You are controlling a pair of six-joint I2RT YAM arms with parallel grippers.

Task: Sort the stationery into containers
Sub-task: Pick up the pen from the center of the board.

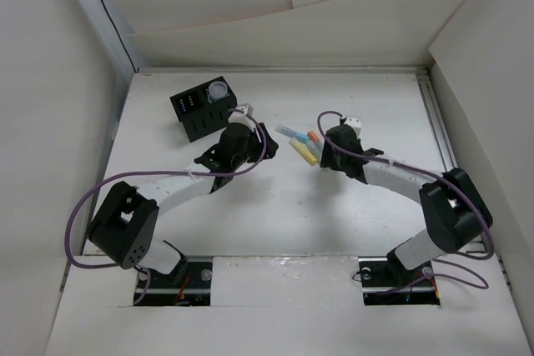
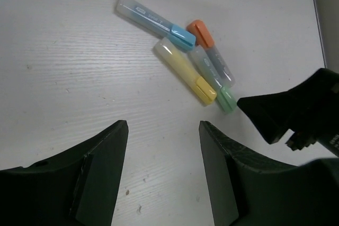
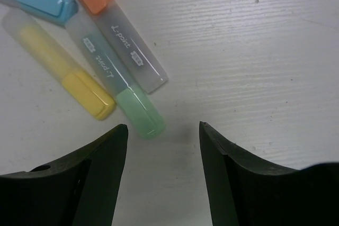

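Over to the left and behind the left pincer (image 1: 265, 134), the black organizer (image 1: 198, 110) sits on the bench (image 1: 284, 206), and the round white cylinder (image 1: 218, 89) is standing in its far right corner. The left pincer is spread wide and holds nothing, with only bare bench between its fingers. Just ahead of it lies the cluster of markers: the blue marker (image 2: 156, 23) is farthest out, and the yellow marker (image 2: 185, 71) is closest, slanting away. To their right, the orange marker (image 2: 212, 51) and green marker (image 2: 226, 99) lie pressed side by side. The right pincer (image 3: 163, 130) faces them from the other side, also gaping wide and empty. The green cap lies just in front of its opening, close to one fingertip but apart from it.
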